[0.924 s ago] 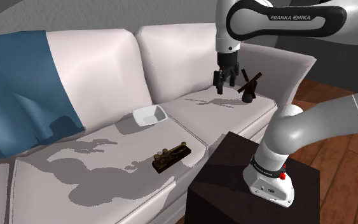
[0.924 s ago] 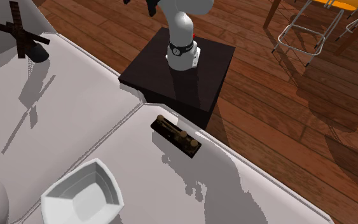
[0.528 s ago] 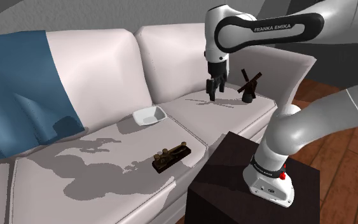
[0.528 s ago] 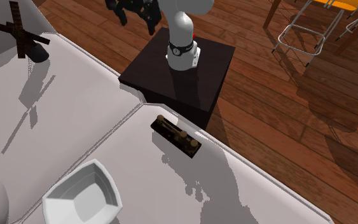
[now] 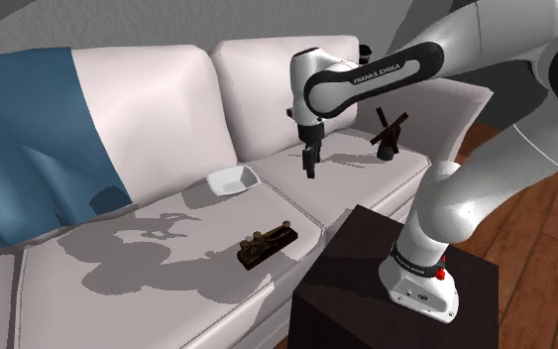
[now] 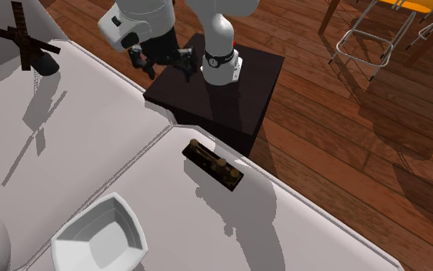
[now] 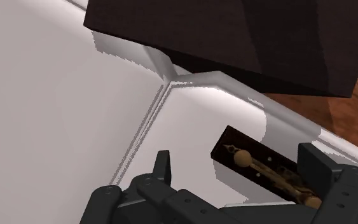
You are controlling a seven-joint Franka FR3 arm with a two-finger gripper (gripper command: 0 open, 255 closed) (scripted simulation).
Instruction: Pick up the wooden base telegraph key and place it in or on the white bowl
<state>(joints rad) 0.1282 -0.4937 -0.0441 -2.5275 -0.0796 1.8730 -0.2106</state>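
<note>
- Look for the telegraph key [image 5: 265, 244] on the sofa's [image 5: 148, 253] near seat cushion, close to the front edge and just beside the stand [image 5: 366, 273]; dark base, brass-coloured lever on top.
- Note the claw [image 5: 311, 164] hanging in the air farther back and higher, spread wide, holding nothing, well apart from the key.
- Bring it nearer and down to straddle the base with the fingers [image 7: 163, 164]. Probably best to turn the wrist first and close on the long sides of the base, not on the lever.
- Drop straight over the last stretch and go low on the base; soft-looking cushion, so likely some give underneath.
- Mind the stand's corner on the shoulder view's right of the key: likely tight for the finger on that side.
- Plan the carry toward the shoulder view's left and farther back, to the white bowl [image 5: 233, 179], empty, on the same seat, well apart from the key; nothing lying between the two.
- Disregard the dark windmill-like ornament [image 5: 388, 134] at far right and the blue blanket [image 5: 29, 139] over the far left backrest; neither in the likely path.
</note>
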